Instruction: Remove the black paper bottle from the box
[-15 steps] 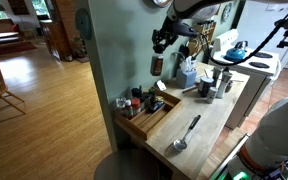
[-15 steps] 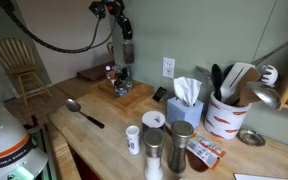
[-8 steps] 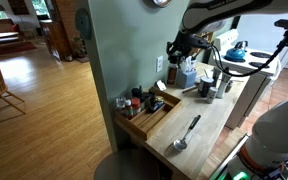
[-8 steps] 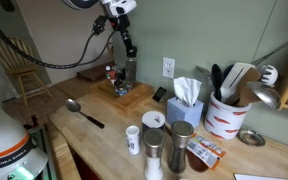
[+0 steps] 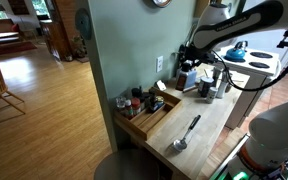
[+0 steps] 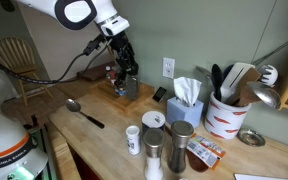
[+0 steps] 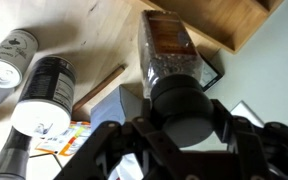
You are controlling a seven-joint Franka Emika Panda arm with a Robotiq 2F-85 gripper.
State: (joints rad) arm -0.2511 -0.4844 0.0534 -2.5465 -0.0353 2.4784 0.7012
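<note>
My gripper (image 7: 180, 118) is shut on a dark bottle (image 7: 168, 52) with a black cap, which hangs from it over the wooden counter. In both exterior views the gripper (image 5: 190, 66) (image 6: 127, 70) holds the bottle (image 6: 128, 87) just past the end of the box (image 5: 154, 122) (image 6: 136, 98), a long shallow light-wood tray. A corner of the box (image 7: 246, 25) shows at the top right of the wrist view. Several small bottles (image 5: 134, 100) still stand at the box's wall end.
A metal ladle (image 5: 185, 133) (image 6: 85, 112) lies on the counter beside the box. A blue tissue box (image 6: 186, 100), a crock of utensils (image 6: 225, 116) and shakers (image 6: 155, 140) (image 7: 42, 95) stand further along. A wall with an outlet (image 6: 168, 67) is close behind.
The gripper has come down from high above the box with the bottle in it and moved along the counter past the box's end, toward the tissue box.
</note>
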